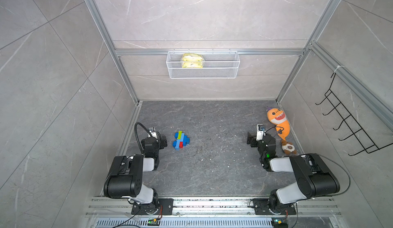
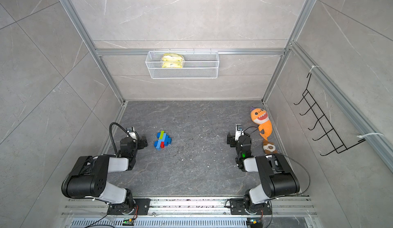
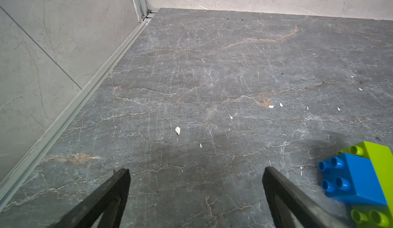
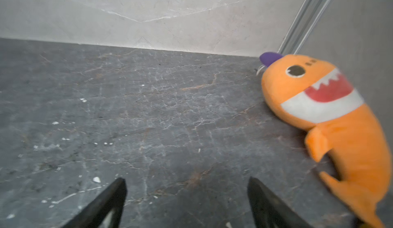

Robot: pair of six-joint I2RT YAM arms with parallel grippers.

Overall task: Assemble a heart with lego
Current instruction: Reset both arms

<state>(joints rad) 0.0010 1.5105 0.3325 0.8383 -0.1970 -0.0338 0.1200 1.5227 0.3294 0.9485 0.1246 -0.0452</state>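
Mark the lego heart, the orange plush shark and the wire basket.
lego heart (image 1: 180, 140): in a top view, middle of the clump.
orange plush shark (image 4: 344, 139): right wrist view, orange body.
wire basket (image 2: 191, 73): in a top view, front mesh wall.

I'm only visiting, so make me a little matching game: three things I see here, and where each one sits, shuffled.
Things:
1. heart
2. orange plush shark
3. yellow packet

Places:
A. in the white wire basket
B. on the tabletop, beside the open left claw
C. by the right wall

Pairs: 1-B; 2-C; 3-A
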